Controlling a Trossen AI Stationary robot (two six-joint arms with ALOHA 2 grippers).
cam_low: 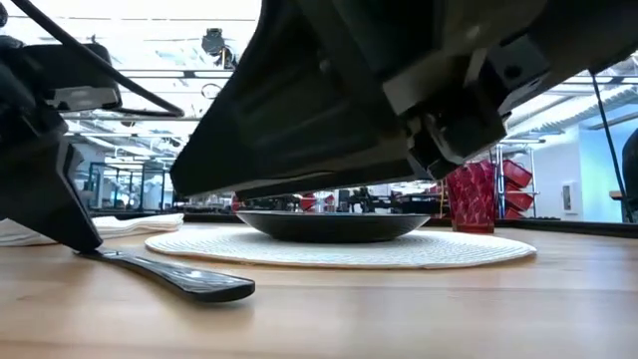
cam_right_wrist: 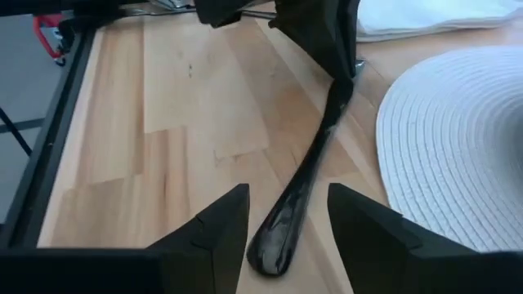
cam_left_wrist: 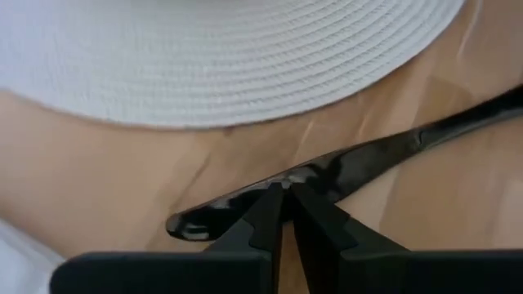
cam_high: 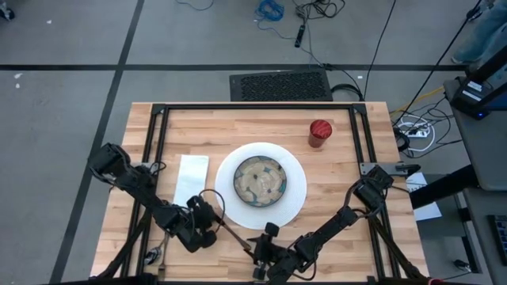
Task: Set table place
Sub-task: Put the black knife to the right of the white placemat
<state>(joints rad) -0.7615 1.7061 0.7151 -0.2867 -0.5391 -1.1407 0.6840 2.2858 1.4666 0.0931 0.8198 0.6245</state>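
Observation:
A big round white woven placemat with ribbed rings lies mid-table and bears the patterned bowl (cam_high: 260, 180). A white napkin (cam_high: 191, 179) lies left of it, and a red cup (cam_high: 319, 133) stands at the far right. Near the front edge, my left gripper (cam_high: 211, 221) is shut on a dark piece of cutlery (cam_right_wrist: 315, 167). My right gripper (cam_right_wrist: 288, 193) is open. Its fingers stand on either side of the cutlery's free end (cam_right_wrist: 276, 245) without touching it. My left gripper pinches the cutlery between its two fingertips (cam_left_wrist: 274, 204), a short way from one end (cam_left_wrist: 184, 227). The fingers slant down from the table's left and lie across the piece. The long part slopes down from the hold, with its free end (cam_low: 214, 287) on the table.
The black metal frame (cam_right_wrist: 57, 131) runs along the table edge beside my right gripper. The placemat's rim (cam_left_wrist: 245, 106) lies close beyond the cutlery. Bare wood (cam_high: 348, 178) shows right of the placemat, below the cup.

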